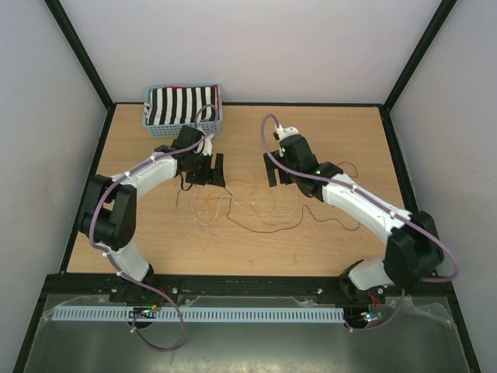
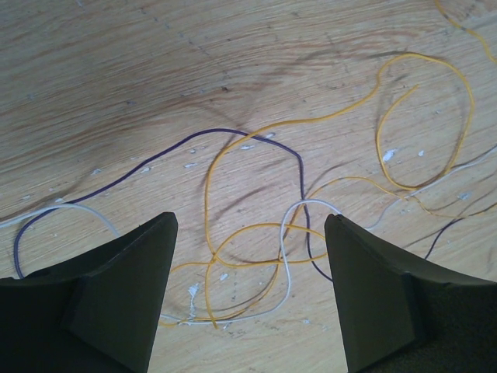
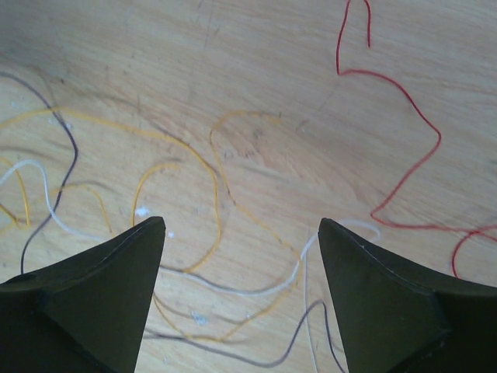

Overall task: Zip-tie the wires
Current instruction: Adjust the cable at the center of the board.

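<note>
1. The wires (image 1: 248, 203), a loose tangle of orange, red, dark and pale strands, lie flat on the table (image 1: 342, 237), nearer my bases than the basket (image 1: 183, 127) and off to its right.
2. My left gripper (image 1: 204, 172) hangs just in front of the basket over the tangle's left end, jaws spread wide, holding nothing.
3. My right gripper (image 1: 281, 172), to the basket's right, gapes as wide, equally empty.

The left arm (image 1: 144, 172) and the right arm (image 1: 357, 198) both reach forward and lean inward toward each other, wrists tipped downward, each with its jaws spread wide apart.
</note>
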Controlling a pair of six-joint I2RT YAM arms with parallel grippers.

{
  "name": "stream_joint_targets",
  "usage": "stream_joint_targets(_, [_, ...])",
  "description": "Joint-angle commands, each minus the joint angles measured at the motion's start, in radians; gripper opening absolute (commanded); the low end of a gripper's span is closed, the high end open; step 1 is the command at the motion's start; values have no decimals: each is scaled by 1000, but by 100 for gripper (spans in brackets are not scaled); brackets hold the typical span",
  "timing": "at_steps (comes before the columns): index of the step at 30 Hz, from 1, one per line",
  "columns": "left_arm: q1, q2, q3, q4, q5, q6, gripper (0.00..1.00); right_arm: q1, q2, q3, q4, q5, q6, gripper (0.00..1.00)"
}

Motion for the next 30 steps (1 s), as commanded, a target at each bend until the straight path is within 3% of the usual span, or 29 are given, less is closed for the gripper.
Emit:
stream_joint_targets(1, [13, 21, 17, -2, 10, 15, 79, -49, 129, 111, 29, -91, 2, 91])
stream_joint_targets(9, [4, 79, 3, 9, 23, 28, 79, -58, 306, 181, 28, -154, 18, 91])
stream_joint_targets(15, [-8, 116, -3, 12, 8, 35, 77, -58, 368, 166, 31, -205, 35, 84])
stream_joint_targets(19, [-16, 133, -7, 8, -17, 38, 72, -58, 390, 159, 40, -201, 35, 76])
stream_joint_targets(30, [-32, 158, -27, -6, -62, 51, 50, -58, 431, 146, 50, -211, 32, 70])
